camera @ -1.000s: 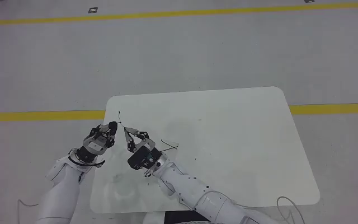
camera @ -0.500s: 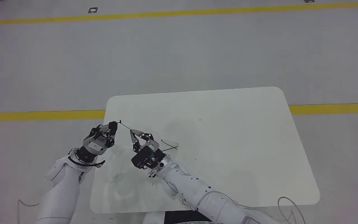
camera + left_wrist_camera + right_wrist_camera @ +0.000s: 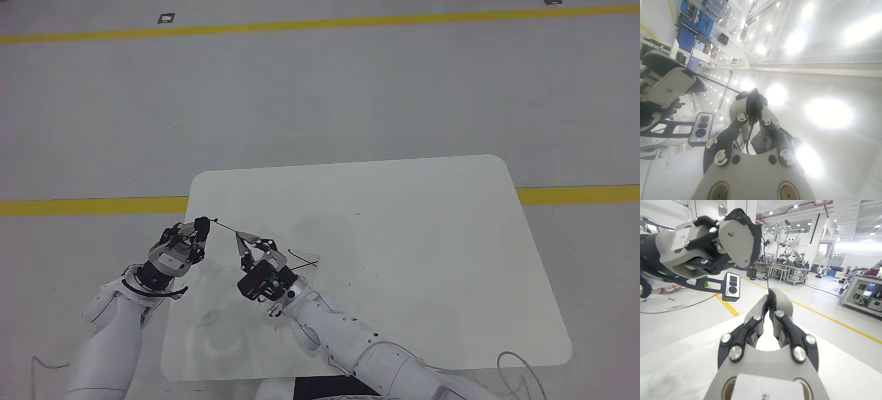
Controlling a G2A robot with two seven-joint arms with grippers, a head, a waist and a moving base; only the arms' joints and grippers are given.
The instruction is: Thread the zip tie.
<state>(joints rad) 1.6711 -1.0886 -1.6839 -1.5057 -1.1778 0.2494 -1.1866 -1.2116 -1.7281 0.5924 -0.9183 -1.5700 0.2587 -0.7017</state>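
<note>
Zip tie [image 3: 222,226] stretches between left gripper [image 3: 753,98] and right gripper [image 3: 769,296] — both clenched on it — so a misaligned pull could slip it free.

We see the zip tie [image 3: 225,228], a thin black strap, in the lower left of the top view, stretched nearly straight. The left gripper [image 3: 202,224] pinches one end and the right gripper [image 3: 246,241] the other. Its small head [image 3: 766,242] sits just beside the left one.

Robotics lab hall: yellow floor lines [image 3: 300,22], framed workstations [image 3: 783,273], other robot arms [image 3: 794,253] (blue racks [image 3: 702,20] beyond)
</note>
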